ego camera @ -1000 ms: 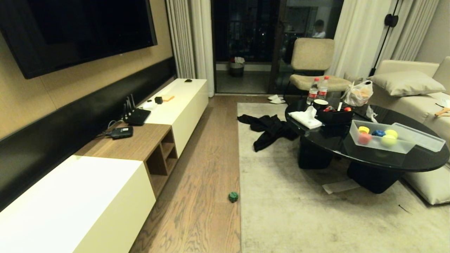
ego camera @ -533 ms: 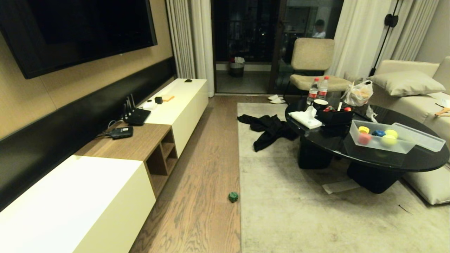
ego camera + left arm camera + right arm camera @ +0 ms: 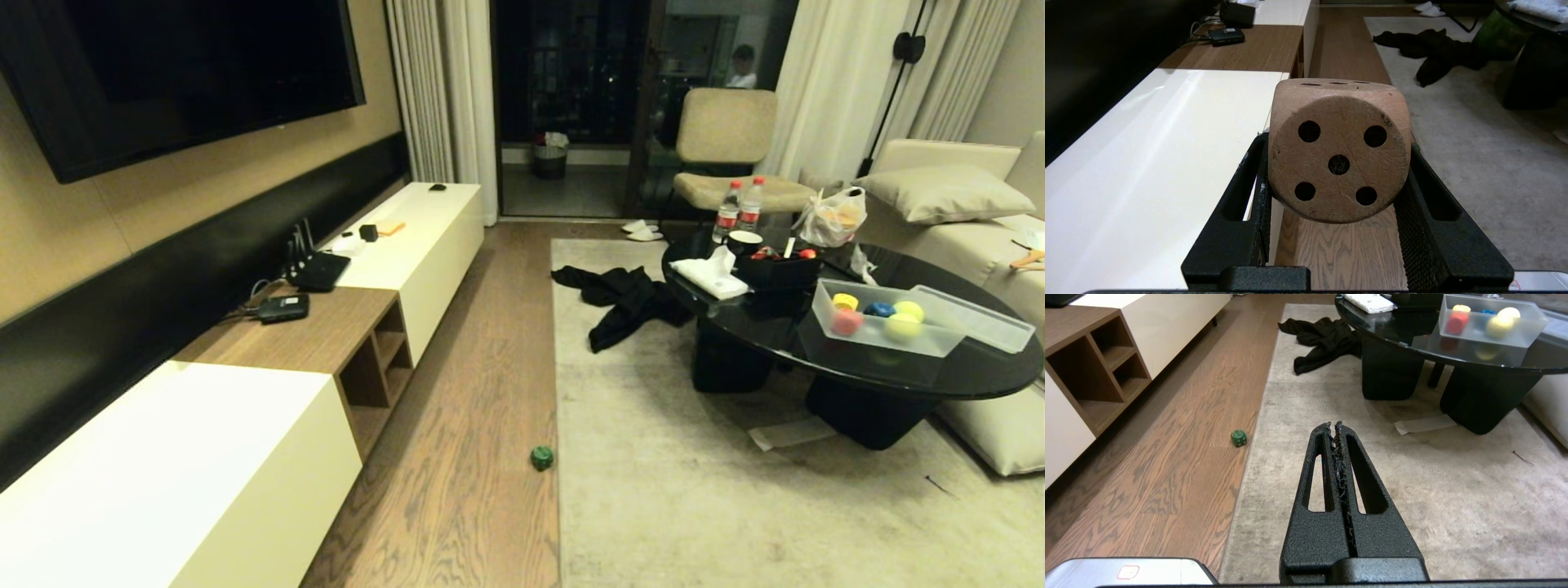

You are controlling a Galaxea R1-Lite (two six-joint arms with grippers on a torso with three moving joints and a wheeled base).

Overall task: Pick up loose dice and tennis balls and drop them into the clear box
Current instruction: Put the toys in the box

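Wood floor (image 3: 457, 457), beige rug (image 3: 694, 506), wall television (image 3: 163, 73), black coffee table (image 3: 963, 371), cream sofa (image 3: 955, 204)

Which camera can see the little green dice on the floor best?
The right wrist view: the green die sits in the open on the wood floor, pips visible. The head view shows it too, smaller and dimmer. In the left wrist view I cannot make it out behind the tan die.

Your head camera is looking down the room from high up; your left wrist camera is sitting close behind the tan die (image 3: 1339, 151); your right wrist camera is facing low over the rug, sharing the green die (image 3: 541, 457) and clear box (image 3: 878, 339)
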